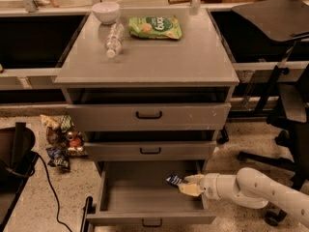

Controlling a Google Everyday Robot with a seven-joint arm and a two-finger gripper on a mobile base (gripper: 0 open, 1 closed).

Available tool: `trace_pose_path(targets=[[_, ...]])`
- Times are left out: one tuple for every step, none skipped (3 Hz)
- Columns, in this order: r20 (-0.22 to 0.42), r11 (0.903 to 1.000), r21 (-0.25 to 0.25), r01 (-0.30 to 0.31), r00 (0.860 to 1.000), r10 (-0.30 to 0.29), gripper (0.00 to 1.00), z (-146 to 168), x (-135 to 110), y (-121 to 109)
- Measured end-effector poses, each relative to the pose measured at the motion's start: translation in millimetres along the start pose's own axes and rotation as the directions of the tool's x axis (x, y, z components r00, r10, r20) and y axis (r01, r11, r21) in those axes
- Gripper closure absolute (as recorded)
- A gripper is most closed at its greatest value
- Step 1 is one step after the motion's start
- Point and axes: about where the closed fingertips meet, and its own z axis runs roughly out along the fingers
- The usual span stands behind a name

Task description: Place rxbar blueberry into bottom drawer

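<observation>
The bottom drawer [145, 198] is pulled out wide below two shallower grey drawers; its inside looks bare. My gripper [187, 184] comes in from the right on a white arm and hangs over the drawer's right side. It is shut on the rxbar blueberry [175, 180], a small dark blue wrapper that sticks out to the left of the fingers, just above the drawer's inside.
On the cabinet top [149, 57] stand a white bowl [105, 11], a lying plastic bottle [114, 38] and a green chip bag [155, 27]. Snack packets [60, 141] lie on the floor at left. An office chair [285, 105] stands at right. A black cable [50, 187] runs across the floor.
</observation>
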Motion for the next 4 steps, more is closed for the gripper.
trace_pose_path(targets=[[0.000,1.0000,0.000,0.000,1.000,0.000,1.00,0.3,0.1,0.0],[-0.023,0.9997,-0.021,-0.011,1.000,0.011,1.00,47.0,9.6,-4.3],[-0.045,0.9992,-0.036,-0.017,0.999,0.016,1.00,116.7,19.0,-4.7],[-0.053,0.9975,-0.050,-0.050,0.997,0.048,1.00,174.7,30.7,-7.0]])
